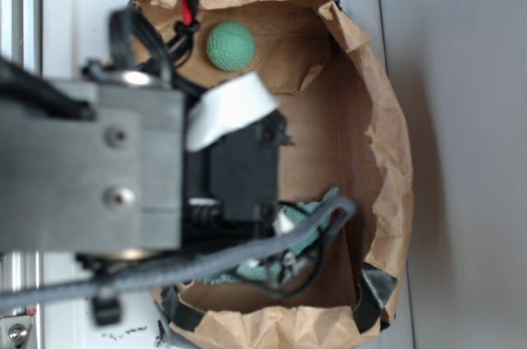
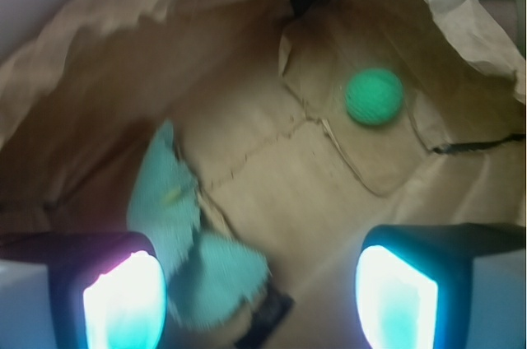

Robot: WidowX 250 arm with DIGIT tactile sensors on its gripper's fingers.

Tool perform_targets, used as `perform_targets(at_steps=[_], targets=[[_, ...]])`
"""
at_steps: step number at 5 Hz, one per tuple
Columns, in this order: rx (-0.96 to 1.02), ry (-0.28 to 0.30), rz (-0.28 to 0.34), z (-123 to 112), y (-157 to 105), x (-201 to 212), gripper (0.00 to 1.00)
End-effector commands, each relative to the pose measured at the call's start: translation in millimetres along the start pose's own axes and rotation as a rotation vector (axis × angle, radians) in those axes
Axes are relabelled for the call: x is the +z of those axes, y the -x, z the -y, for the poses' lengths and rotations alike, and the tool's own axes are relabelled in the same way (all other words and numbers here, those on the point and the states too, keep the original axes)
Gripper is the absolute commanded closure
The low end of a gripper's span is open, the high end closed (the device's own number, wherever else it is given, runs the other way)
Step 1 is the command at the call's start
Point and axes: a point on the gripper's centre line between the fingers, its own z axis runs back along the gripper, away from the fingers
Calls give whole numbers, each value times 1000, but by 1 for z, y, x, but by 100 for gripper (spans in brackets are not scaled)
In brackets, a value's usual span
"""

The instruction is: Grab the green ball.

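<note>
The green ball [image 1: 230, 44] [image 2: 374, 96] is small, round and fuzzy, and rests on the paper floor at the far end of a brown paper bag [image 1: 387, 143] [image 2: 247, 160]. My gripper [image 2: 259, 300] hangs above the bag's near end, open wide, with nothing between its glowing pads [image 2: 123, 304]. The ball lies well ahead of the fingers and to the right in the wrist view. In the exterior view the arm [image 1: 90, 176] covers the gripper and much of the bag's left side.
A teal cloth rag [image 2: 185, 238] [image 1: 317, 213] with frayed edges lies on the bag floor below the left finger. Crumpled bag walls rise all round. Black tape holds the bag's near rim. Black cables [image 1: 313, 242] cross the near end.
</note>
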Motion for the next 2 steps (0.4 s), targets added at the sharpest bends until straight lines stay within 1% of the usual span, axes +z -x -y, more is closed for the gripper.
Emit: perform_targets(at_steps=[1,2], targets=[[187,-33,201,-11,-34,-23,0],[222,-94,238,-20,-41,-39,0]])
